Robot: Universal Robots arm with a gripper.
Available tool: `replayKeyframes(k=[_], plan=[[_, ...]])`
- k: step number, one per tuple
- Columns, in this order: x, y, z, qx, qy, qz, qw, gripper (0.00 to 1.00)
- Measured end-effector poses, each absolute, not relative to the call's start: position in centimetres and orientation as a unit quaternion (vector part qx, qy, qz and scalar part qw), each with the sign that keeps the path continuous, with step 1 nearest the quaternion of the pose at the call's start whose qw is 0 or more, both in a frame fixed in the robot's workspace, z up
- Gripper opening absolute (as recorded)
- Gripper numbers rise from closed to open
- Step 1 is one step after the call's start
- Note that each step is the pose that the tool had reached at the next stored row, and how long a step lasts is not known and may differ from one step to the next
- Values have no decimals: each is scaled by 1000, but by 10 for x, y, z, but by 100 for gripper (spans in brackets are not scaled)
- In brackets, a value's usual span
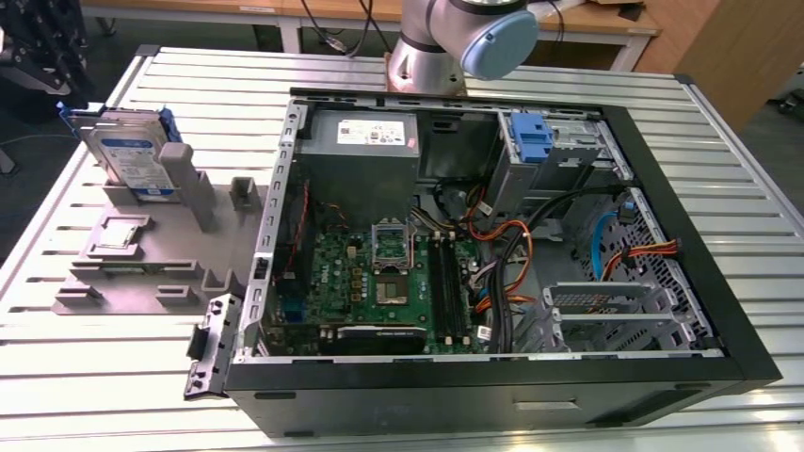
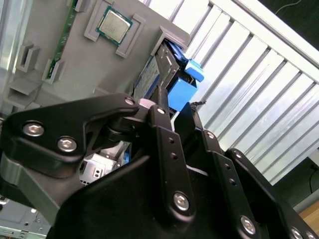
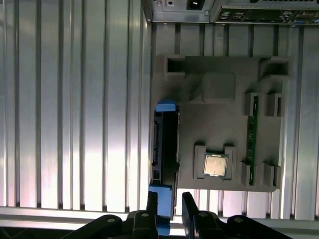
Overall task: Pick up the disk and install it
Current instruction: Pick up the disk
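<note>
The disk [image 1: 127, 153] stands on edge in a slot of the grey holder [image 1: 169, 278]. The holder sits on the counter [image 1: 716, 151] at the exterior view's left, just beside the open case [image 1: 503, 400]. In the first wrist view the hand [image 3: 170, 196] hangs above the disk, fingers parted and empty, lined up near one of its blue ends. A chip [image 3: 215, 165] sits in the holder close by. This looks like the approach for the pick. To do it well, centre the fingers along the disk's length, keep them square to its flat faces, and come straight down. Close on the metal body rather than the blue bracket, which is likely to flex.
</note>
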State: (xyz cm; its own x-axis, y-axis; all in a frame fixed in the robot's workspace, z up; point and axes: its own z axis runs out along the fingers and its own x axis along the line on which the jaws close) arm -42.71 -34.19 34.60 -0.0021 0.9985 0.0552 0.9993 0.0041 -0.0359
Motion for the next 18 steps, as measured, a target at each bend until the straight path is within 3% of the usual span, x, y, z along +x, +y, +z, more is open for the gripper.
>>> replayKeyframes(k=[2, 4, 5, 9, 18], plan=[[-427, -342, 346, -706, -708, -7, 32, 33], [-427, -342, 345, -706, -708, -7, 32, 45], [-427, -342, 344, -705, -708, -7, 32, 45], [-428, -340, 338, -704, -709, -7, 32, 63], [-436, -338, 322, -704, -710, -8, 31, 63]])
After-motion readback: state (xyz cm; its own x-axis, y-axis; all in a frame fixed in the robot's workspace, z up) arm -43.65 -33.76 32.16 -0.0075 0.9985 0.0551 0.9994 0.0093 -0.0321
